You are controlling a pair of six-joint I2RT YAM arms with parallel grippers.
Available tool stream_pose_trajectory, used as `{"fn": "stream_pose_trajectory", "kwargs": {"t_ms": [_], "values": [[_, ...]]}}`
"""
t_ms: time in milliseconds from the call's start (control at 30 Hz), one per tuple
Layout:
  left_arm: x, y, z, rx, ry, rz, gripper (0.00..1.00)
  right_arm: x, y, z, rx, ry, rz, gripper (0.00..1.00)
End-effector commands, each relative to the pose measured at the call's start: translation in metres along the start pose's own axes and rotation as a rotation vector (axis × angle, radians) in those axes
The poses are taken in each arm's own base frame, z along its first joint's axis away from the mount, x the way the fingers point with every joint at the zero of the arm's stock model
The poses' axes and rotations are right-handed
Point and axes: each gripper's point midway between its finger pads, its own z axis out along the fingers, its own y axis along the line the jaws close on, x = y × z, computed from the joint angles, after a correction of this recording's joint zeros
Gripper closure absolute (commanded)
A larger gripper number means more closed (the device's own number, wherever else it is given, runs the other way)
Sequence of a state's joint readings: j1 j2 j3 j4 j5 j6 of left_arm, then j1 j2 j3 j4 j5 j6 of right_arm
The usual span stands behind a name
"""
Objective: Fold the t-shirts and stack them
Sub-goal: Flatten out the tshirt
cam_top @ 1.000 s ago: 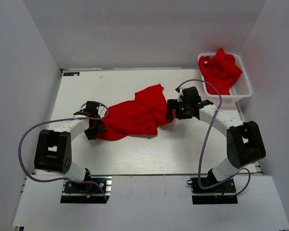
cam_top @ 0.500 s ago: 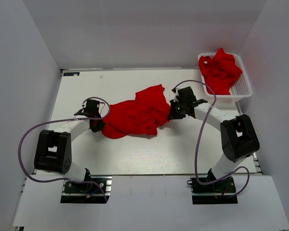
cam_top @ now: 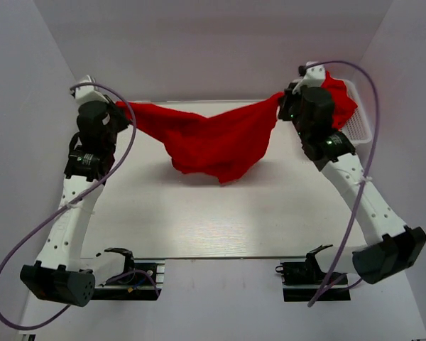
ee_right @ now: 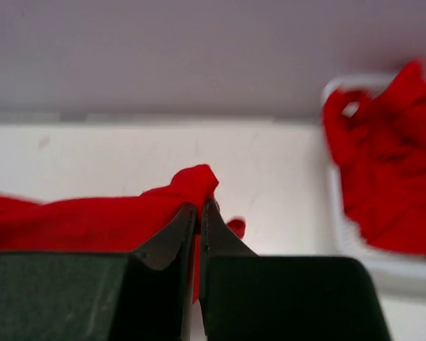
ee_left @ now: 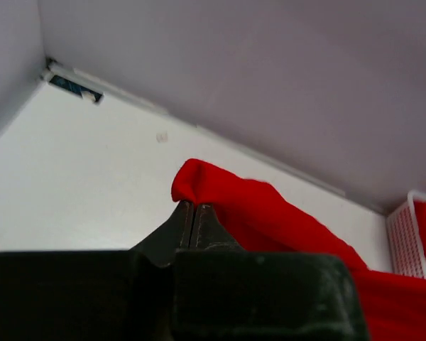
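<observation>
A white counter [cam_top: 199, 213] stands boxed in by plain pale walls: back wall [cam_top: 213, 50], left wall [cam_top: 21, 156], right wall [cam_top: 415, 163]. Light is soft and even. A small dark label [ee_left: 74, 87] sits at the counter's far left corner.

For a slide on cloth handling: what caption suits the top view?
Left arm and right arm hold a red t-shirt stretched between them, its middle sagging; more red cloth in the basket.

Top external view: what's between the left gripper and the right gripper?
One red t-shirt spans the gap, pinched at its ends by the left gripper and right gripper, sagging in the middle over the table. The top external view shows it.
</observation>
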State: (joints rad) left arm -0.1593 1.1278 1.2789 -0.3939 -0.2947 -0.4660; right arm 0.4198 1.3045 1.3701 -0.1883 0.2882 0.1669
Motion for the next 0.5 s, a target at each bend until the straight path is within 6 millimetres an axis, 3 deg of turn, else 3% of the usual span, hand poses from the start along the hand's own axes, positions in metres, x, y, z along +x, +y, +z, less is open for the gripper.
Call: {"fn": "stream_pose_trajectory", "kwargs": {"t_ms": [0, 33, 167, 267, 333, 467], "values": [[-0.061, 0.006, -0.028, -0.055, -0.165, 0.052, 1.00, -0.106, -0.035, -0.038, 0.188, -0.298, -0.032, 1.00], [-0.086, 0.001, -0.043, -0.038, -0.233, 0.037, 1.00, -0.118, -0.038, -0.044, 0.206, -0.328, -0.052, 1.00], [-0.141, 0.005, -0.084, -0.060, -0.388, 0.053, 1.00, -0.188, -0.054, -0.096, 0.283, -0.506, -0.074, 1.00], [-0.177, -0.001, -0.115, -0.033, -0.491, 0.066, 1.00, -0.227, -0.058, -0.143, 0.285, -0.613, -0.090, 1.00], [-0.196, -0.008, -0.137, 0.019, -0.545, 0.081, 1.00, -0.241, -0.057, -0.160, 0.272, -0.653, -0.108, 1.00], [-0.226, -0.025, -0.177, 0.122, -0.631, 0.103, 1.00, -0.271, -0.058, -0.221, 0.223, -0.759, -0.093, 1.00]]}}
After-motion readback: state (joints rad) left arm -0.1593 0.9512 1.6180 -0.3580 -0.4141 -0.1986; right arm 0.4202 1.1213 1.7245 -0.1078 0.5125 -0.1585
